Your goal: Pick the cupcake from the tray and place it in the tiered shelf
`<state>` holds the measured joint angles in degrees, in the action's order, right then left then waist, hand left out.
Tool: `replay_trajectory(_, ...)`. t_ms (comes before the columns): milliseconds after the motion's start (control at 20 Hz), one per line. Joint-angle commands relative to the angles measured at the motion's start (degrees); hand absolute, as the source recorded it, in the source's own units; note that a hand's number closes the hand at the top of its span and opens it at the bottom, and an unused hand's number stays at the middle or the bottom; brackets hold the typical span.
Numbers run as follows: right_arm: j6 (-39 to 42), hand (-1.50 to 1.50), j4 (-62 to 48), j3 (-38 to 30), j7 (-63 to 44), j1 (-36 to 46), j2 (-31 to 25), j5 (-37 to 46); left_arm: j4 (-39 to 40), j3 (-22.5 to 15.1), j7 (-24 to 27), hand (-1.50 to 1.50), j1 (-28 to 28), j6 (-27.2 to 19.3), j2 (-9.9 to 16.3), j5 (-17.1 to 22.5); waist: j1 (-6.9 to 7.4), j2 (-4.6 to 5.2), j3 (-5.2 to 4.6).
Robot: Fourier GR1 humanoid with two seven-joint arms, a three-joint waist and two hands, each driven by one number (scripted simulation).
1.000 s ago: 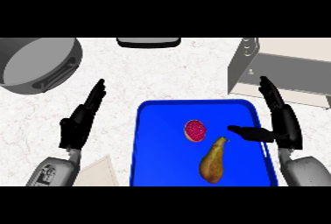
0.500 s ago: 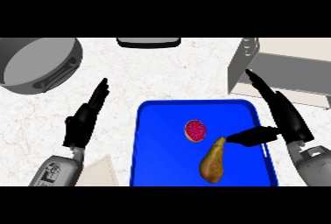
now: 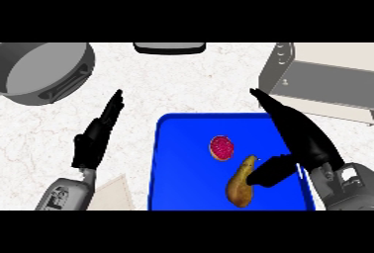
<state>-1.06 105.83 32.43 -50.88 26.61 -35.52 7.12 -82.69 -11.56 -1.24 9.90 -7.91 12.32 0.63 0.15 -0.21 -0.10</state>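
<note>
A cupcake [image 3: 222,147] with red-pink frosting sits near the middle of the blue tray [image 3: 175,163]. My right hand [image 3: 300,133] hovers over the tray's right side, fingers straight and pointing away, thumb stretched left toward a brown pear [image 3: 241,185]. The cupcake lies a short way left of that hand and is not touched. The grey and cream tiered shelf [image 3: 321,79] stands at the upper right. My left hand [image 3: 95,136] rests open on the counter left of the tray.
A large grey pot [image 3: 44,71] lies at the upper left. A dark flat object [image 3: 168,47] sits at the top centre. A beige board corner [image 3: 116,190] shows at the lower left. The counter is white marble.
My right hand has moved left and inward over the tray's right side, its thumb now reaching the right side of the pear's middle. The left hand has barely shifted.
</note>
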Motion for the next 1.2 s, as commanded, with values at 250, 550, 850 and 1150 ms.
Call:
replay_trajectory(250, 7.0, -1.5, 5.3, -1.2, -11.1, -0.1, 9.8, 8.2, 1.1, 1.9, -1.2, 0.0, 1.7, 0.8, -2.1, -2.5, -0.17, 0.13, 0.08)
replay_trajectory(550, 8.9, -1.5, 2.1, -0.7, -10.8, -0.3, 15.3, 15.9, -3.8, 3.9, -4.9, 0.0, 1.5, 3.5, -0.8, -1.7, -0.03, 0.14, 0.09)
replay_trajectory(850, 10.2, -1.5, -1.0, -3.1, -6.6, -3.6, 19.6, 20.3, -1.7, 3.3, -1.5, 0.0, -1.8, 2.9, -3.8, -4.2, -0.1, 0.17, 0.1)
replay_trajectory(1150, 11.2, -1.5, 1.7, -1.7, -9.0, -6.5, 24.0, 25.8, 3.2, 5.6, -0.2, 0.0, 4.1, 3.6, -4.9, -5.2, -0.32, 0.18, 0.09)
